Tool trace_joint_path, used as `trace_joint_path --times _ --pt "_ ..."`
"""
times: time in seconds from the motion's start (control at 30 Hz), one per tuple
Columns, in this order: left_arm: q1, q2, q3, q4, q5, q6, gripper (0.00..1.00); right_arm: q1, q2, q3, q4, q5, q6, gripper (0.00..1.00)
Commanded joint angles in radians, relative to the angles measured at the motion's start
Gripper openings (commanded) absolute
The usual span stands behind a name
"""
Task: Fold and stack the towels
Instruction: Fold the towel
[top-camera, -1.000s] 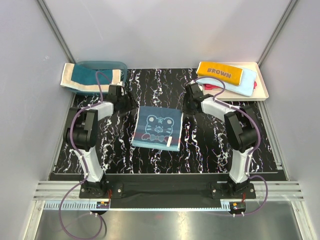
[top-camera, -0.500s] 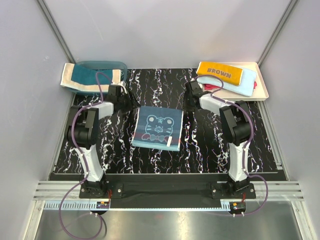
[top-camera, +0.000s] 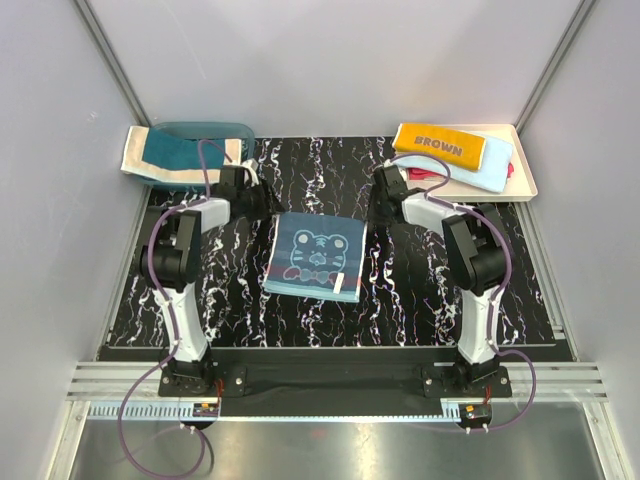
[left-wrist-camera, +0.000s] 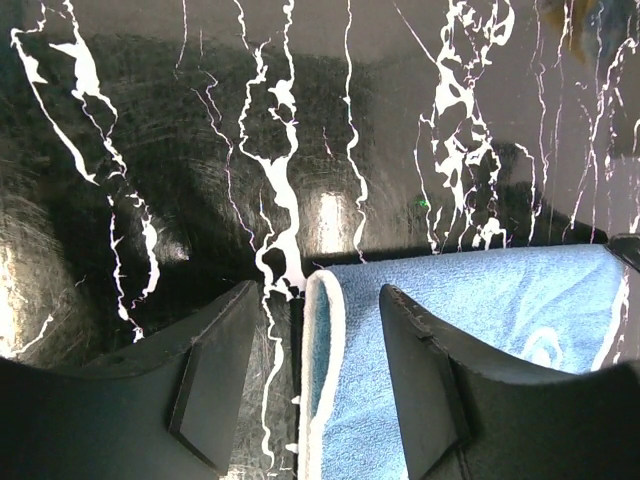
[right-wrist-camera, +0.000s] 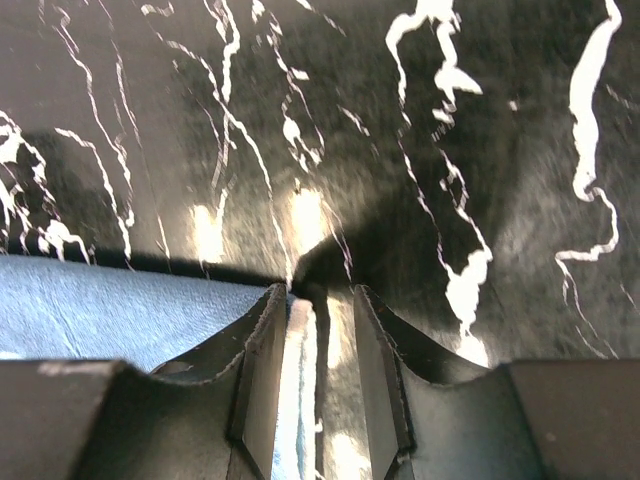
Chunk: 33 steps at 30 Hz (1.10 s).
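Towels sit in three places on the black, white-veined counter (top-camera: 420, 290). In the middle lies the blue towel (top-camera: 310, 255), folded to a rectangle with its cartoon outline face up and flat on the surface. At the far left, a teal towel (top-camera: 180, 155) with a cream border hangs over the rim of a see-through basin (top-camera: 205, 128). At the far right, a cream tray (top-camera: 527, 183) carries an orange-yellow towel (top-camera: 440, 147) lettered "BROWN". It lies folded on top of a light blue towel (top-camera: 492, 165), and a sliver of red towel (top-camera: 512, 168) shows at the edge beneath.

Both arms reach to the far edge of the blue towel. The left fingers (top-camera: 258, 203) are at its far-left corner. They are spread wide and down at the counter. In the left wrist view the pale-hemmed corner of the blue towel (left-wrist-camera: 480, 330) lies in the gap between them, with one finger on bare counter and the other over the cloth.

The right fingers (top-camera: 375, 210) are at the far-right corner. They are drawn close together with only a narrow gap, and a pale strip of hem (right-wrist-camera: 300, 350) shows in that gap. Whether they actually pinch the cloth cannot be told.
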Motion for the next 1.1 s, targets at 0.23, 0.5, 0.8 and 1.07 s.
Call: trace_joint_path --times 0.23,0.5,0.8,1.07 --pt "-0.047 0.056 0.093 -0.149 -0.085 0.066 0.54 -0.002 -0.106 -0.079 -0.019 -0.02 0.004 0.4" --pt "-0.047 0.058 0.081 -0.139 -0.082 0.052 0.54 -0.002 -0.139 -0.087 -0.04 0.033 0.018 0.41" --pt "-0.05 0.042 0.066 -0.116 -0.06 0.045 0.55 -0.003 -0.253 -0.084 -0.071 0.069 0.043 0.42" --pt "-0.064 0.056 0.09 -0.137 -0.062 0.052 0.53 0.046 -0.221 -0.105 -0.065 0.0 0.028 0.41"
